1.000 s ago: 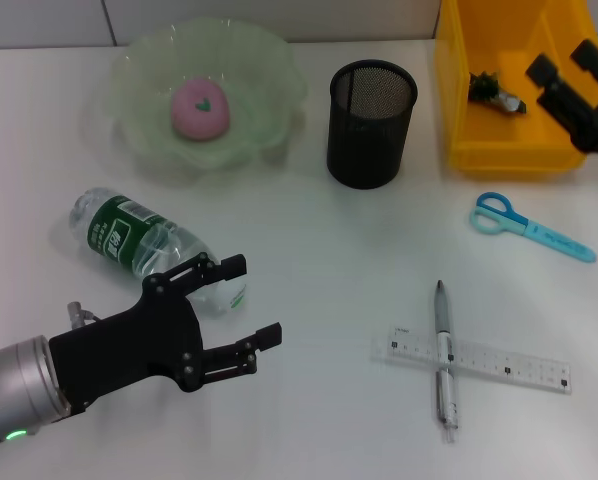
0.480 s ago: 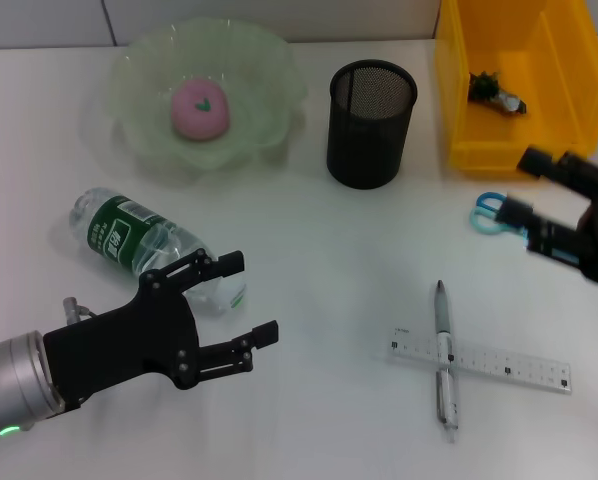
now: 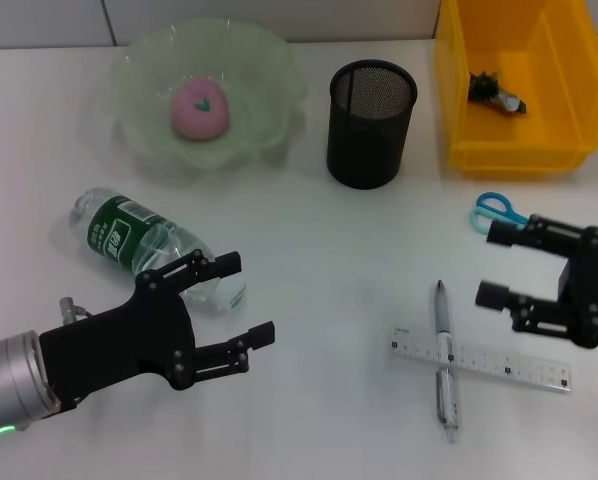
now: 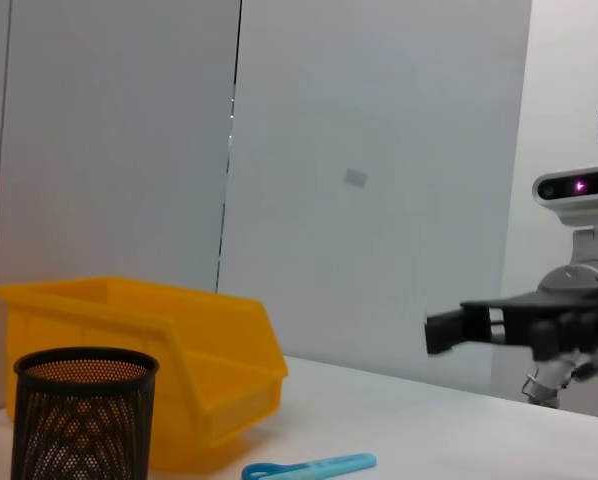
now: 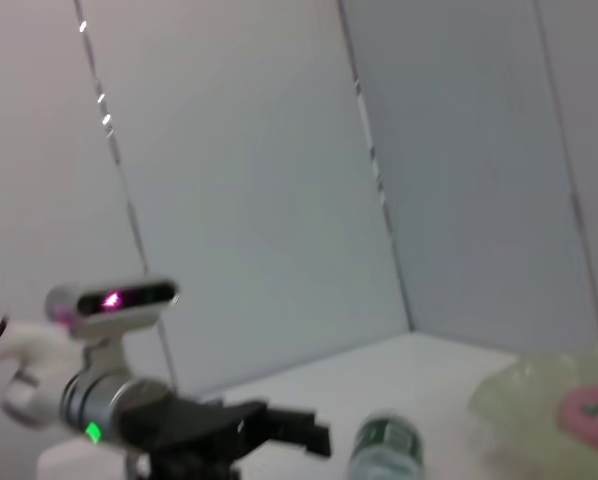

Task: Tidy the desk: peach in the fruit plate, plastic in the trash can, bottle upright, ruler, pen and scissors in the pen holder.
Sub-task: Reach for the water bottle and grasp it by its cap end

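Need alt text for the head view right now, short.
Right claw hangs open over the scissors; left claw hangs open beside the lying bottle. Pen crosses ruler; peach sits in the plate.

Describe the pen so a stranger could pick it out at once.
Start at the black mesh pen holder at the back of the white desk and come toward the near edge, slightly right. The pen lies across a clear ruler, forming a cross; it is silver and slim, unlike the blue scissors.
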You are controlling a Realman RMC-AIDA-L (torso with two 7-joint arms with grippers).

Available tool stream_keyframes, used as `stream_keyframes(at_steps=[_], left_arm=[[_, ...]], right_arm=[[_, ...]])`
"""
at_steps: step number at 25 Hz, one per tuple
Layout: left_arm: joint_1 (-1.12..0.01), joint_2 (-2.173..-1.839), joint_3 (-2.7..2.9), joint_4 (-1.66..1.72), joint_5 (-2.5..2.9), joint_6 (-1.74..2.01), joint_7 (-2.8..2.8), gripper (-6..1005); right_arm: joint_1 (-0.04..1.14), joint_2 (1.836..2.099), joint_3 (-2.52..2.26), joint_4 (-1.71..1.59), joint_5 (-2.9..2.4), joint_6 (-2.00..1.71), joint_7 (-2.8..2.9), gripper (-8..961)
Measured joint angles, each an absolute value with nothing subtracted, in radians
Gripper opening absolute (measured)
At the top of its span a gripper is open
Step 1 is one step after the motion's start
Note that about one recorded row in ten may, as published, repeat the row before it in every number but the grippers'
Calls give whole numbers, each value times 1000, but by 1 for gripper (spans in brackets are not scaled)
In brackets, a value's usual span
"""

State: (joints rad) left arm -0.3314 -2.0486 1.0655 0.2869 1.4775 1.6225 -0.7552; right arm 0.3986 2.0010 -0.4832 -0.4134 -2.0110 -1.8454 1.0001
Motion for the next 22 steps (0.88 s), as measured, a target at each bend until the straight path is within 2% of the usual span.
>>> stream_keyframes(at_steps=[12, 22], left_arm=[[-334, -2046, 1074, 294, 1477, 1623, -783, 843], [-344, -2047, 1073, 297, 1477, 1623, -788, 842]], right_arm=[[415, 2024, -485, -429, -2160, -1783, 916, 745], [415, 2027, -485, -430, -2172, -1767, 905, 745]])
